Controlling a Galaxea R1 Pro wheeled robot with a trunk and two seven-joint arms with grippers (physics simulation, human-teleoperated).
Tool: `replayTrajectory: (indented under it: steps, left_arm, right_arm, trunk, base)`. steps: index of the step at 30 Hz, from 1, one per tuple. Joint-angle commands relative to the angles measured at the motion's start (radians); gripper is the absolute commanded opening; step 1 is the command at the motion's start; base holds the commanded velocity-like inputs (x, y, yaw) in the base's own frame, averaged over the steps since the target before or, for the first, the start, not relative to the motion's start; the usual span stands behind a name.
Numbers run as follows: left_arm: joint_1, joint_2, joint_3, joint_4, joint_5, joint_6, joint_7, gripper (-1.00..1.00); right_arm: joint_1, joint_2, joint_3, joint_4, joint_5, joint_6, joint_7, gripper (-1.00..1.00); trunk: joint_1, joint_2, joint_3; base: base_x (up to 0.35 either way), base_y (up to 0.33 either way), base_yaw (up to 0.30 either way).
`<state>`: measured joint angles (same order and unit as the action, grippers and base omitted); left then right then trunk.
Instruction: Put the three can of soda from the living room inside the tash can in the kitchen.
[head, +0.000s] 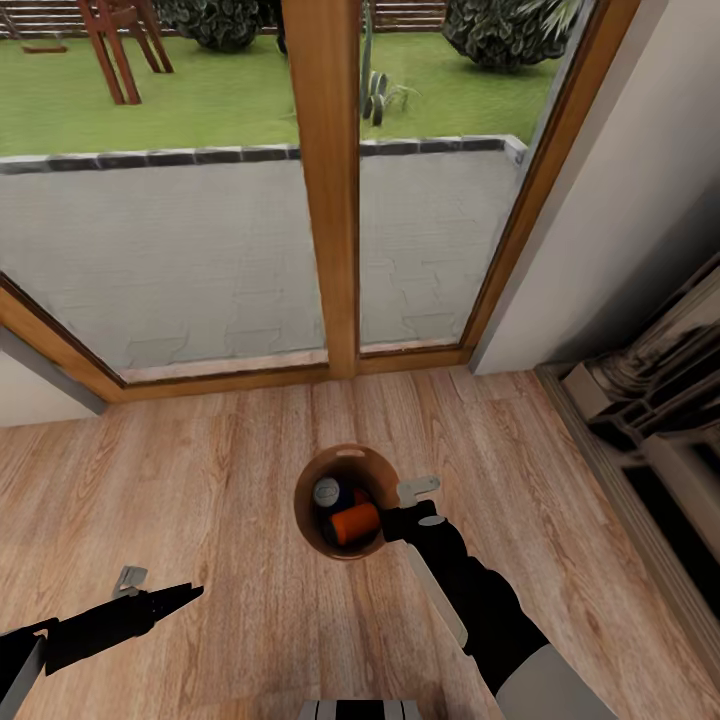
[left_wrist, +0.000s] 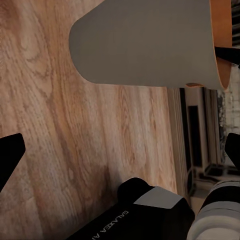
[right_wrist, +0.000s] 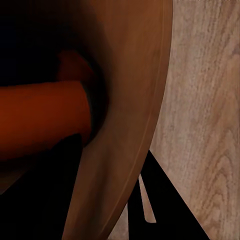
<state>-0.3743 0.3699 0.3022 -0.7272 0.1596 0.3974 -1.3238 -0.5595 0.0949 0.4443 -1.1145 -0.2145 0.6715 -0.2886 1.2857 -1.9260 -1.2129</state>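
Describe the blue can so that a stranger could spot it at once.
Start at the wood-framed glass doors and look down to the small round bin on the pale wood floor in front of them. Inside its brown bowl, the blue can lies on the far side, beside an orange can; it alone shows a silver top.

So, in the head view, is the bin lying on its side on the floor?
No, the bin stands upright on the wood floor, its round opening facing up with an orange can and a blue can inside.
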Motion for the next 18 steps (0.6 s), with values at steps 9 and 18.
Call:
replayTrajectory:
  steps: [9, 18]
  left_arm:
    - [0.0, 0.0, 0.0, 0.0, 0.001, 0.0, 0.0, 1.0]
    - [0.0, 0.0, -0.001, 0.0, 0.001, 0.0, 0.0, 1.0]
  right_arm:
    - [0.0, 0.0, 0.001, -0.001, -0.005, -0.004, 0.0, -1.0]
    - [0.0, 0.0, 0.001, -0.001, -0.005, -0.004, 0.0, -1.0]
  trunk:
    - [0.011, -0.021, -0.009]
    - [0.027, -0.049, -0.022]
  base:
    - [0.0, 0.0, 0.0]
    - [0.0, 0.0, 0.0]
